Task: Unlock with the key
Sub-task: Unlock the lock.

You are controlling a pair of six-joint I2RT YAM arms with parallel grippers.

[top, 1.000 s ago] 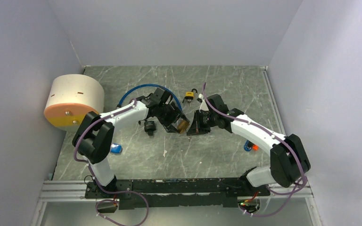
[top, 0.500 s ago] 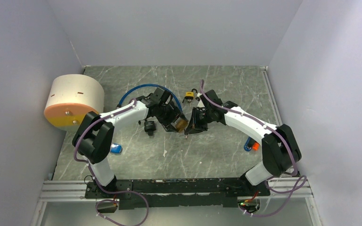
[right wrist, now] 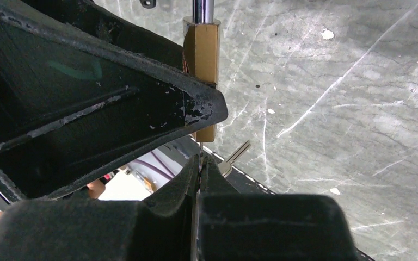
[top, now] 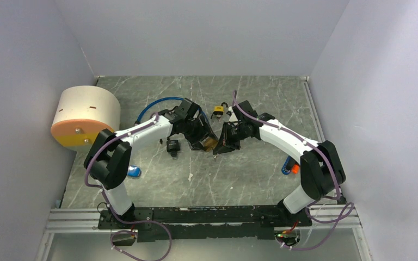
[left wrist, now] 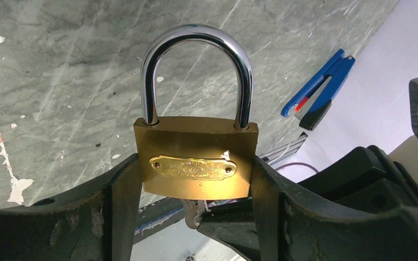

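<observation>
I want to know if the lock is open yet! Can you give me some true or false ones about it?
1. The left gripper holds a brass padlock. True.
2. The padlock's shackle has popped open. False: both its legs sit in the body.
3. The right gripper is wide open. False: it is shut on the key, right under the brass padlock.
4. A second, smaller padlock lies on the table. True.
</observation>
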